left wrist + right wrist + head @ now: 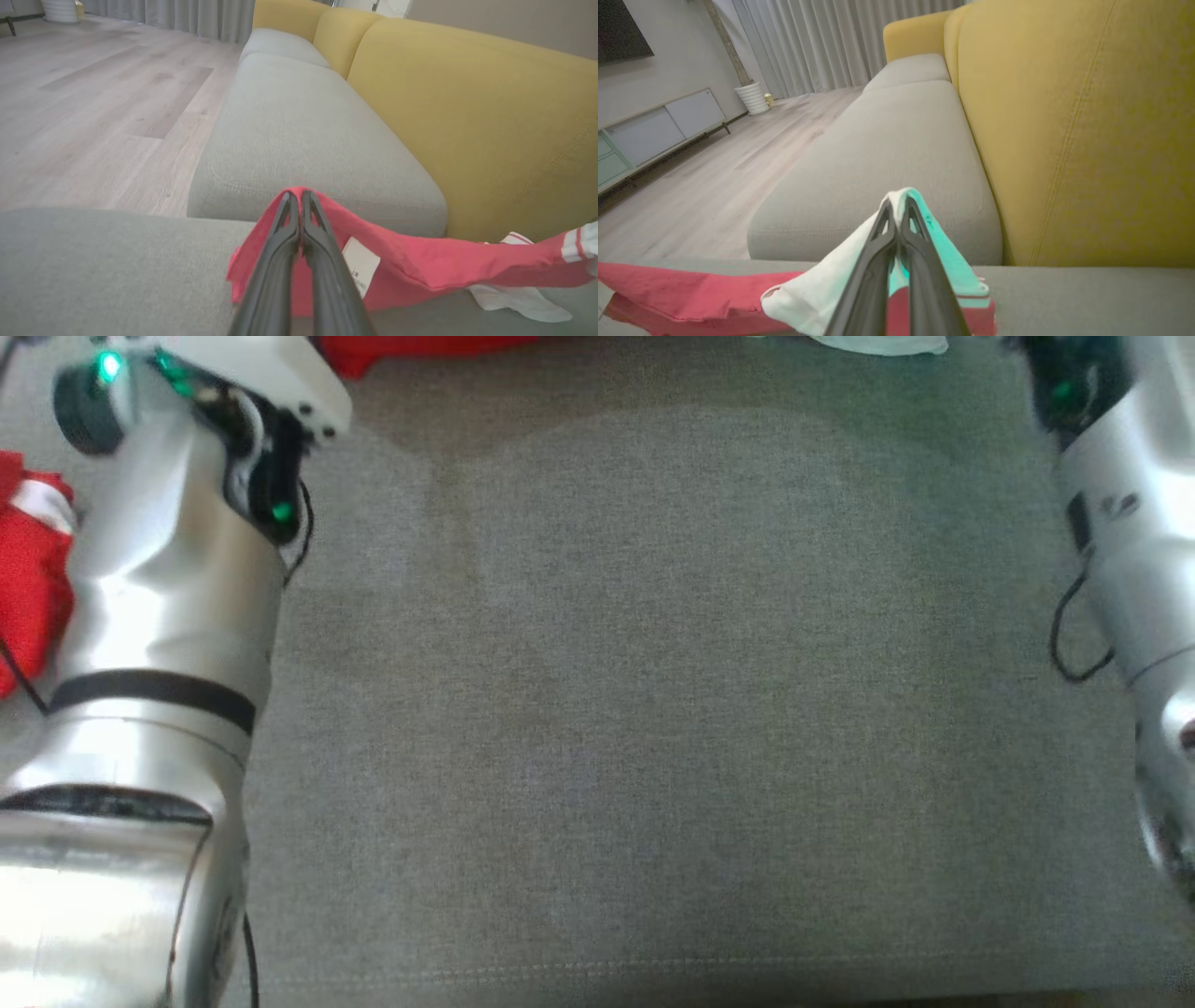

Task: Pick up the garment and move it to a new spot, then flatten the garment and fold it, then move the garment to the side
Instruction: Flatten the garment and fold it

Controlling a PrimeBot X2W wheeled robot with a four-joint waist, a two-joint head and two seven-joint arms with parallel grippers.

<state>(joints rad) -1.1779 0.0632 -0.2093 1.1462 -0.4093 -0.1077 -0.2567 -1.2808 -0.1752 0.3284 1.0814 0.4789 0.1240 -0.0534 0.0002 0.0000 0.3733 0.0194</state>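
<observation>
The garment [420,266] is red with white, striped sleeve ends and a white label. My left gripper [300,198] is shut on a red fold of it, lifted just over the grey seat cushion [93,261]. In the right wrist view my right gripper [899,205] is shut on a white part of the garment [817,289], with red cloth trailing to the left. In the head view, red cloth [33,569] shows behind my left forearm [168,616] and along the top edge, and my right forearm [1134,569] stands at the right edge.
The grey sofa seat [653,709] spreads wide between my arms. A yellow backrest [490,116] runs behind the cushions, and another grey cushion [896,154] lies beyond. Wooden floor [93,102] lies past the seat's front edge, with a low cabinet [658,130] and curtains.
</observation>
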